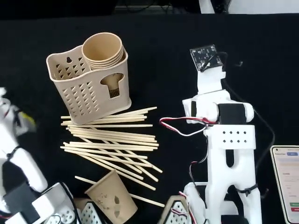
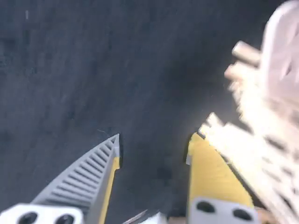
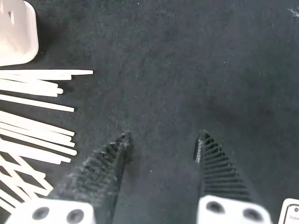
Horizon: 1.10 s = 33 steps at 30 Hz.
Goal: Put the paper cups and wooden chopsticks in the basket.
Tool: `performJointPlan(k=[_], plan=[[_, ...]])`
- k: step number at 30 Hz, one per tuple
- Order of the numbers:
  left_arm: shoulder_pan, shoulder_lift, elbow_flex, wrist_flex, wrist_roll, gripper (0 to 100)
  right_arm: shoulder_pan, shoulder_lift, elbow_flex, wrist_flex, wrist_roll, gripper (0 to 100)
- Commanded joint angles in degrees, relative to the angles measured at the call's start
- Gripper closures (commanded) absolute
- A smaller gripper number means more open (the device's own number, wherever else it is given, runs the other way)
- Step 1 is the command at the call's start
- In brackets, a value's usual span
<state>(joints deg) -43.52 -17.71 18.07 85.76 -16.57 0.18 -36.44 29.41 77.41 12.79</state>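
Observation:
A beige slotted basket point(image 1: 79, 93) stands at the back left of the black table, with a stack of paper cups point(image 1: 102, 50) nested in its right side. In front of it lies a loose pile of wooden chopsticks point(image 1: 112, 144). One more paper cup point(image 1: 112, 196) lies on its side near the front edge. My left gripper point(image 2: 154, 144) is open over bare cloth beside the blurred chopsticks point(image 2: 252, 140). My right gripper point(image 3: 161, 142) is open and empty above the cloth, to the right of the chopstick tips point(image 3: 37, 112) and a basket corner point(image 3: 16, 32).
The white right arm point(image 1: 229, 140) stands at the right of the table, with a phone point(image 1: 287, 182) at the right edge. The left arm point(image 1: 18, 177) sits at the front left corner. Open black cloth lies between the chopstick pile and the right arm.

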Motion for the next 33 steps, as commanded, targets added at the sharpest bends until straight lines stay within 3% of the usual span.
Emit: performJointPlan(k=[1, 7, 23, 33], plan=[[12.0, -1.2, -0.7, -9.8, 10.1, 76, -0.5, -2.2, -0.1, -1.0, -1.8, 78.3], [23.3, -0.5, 0.0, -17.4, 15.2, 76, -0.4, -2.2, 2.6, -1.0, -1.7, 78.2], [26.2, -0.5, 0.0, -30.8, 15.4, 76, -0.4, -2.2, 4.5, -2.2, -1.6, 78.0], [29.5, -0.5, 0.1, -35.2, 15.4, 76, -0.4, -2.2, 4.6, -1.8, -1.6, 78.0]])
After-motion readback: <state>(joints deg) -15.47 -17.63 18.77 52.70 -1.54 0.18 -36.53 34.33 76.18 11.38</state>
